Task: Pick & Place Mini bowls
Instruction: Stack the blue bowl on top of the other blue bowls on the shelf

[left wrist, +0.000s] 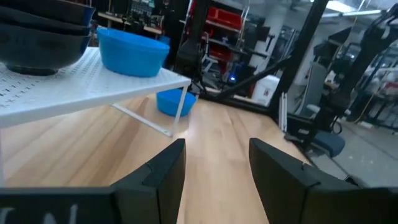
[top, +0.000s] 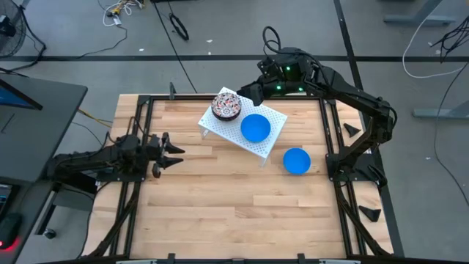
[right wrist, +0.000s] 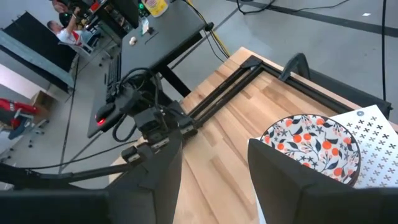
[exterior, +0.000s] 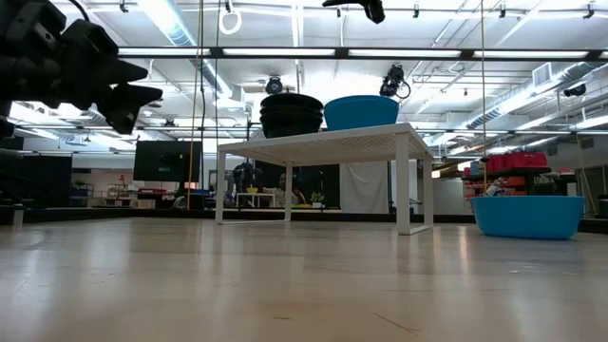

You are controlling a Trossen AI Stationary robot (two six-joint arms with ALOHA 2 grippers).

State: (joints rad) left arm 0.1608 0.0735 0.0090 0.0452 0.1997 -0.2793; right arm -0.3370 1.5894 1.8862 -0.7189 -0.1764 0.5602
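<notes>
A stack of black bowls, the top one white inside with a red-and-dark pattern [top: 226,106] [right wrist: 314,146], sits on the white perforated rack [top: 275,143], toward its far left end. It looks dark in the low view [exterior: 291,114]. A blue bowl [top: 255,127] [exterior: 361,111] [left wrist: 132,51] stands beside the stack on the rack. A second blue bowl [top: 296,160] [exterior: 527,216] [left wrist: 174,102] rests on the table right of the rack. My left gripper [top: 172,154] [left wrist: 214,168] is open, hovering left of the rack. My right gripper [top: 247,92] [right wrist: 214,168] is open, high above the rack's far edge.
The rack stands on thin legs [exterior: 404,185] near the table's far middle. A black frame [top: 330,147] borders the wooden table [top: 220,213]. Bare wood lies in front of the rack. A person [right wrist: 62,31] is in the room beyond the table.
</notes>
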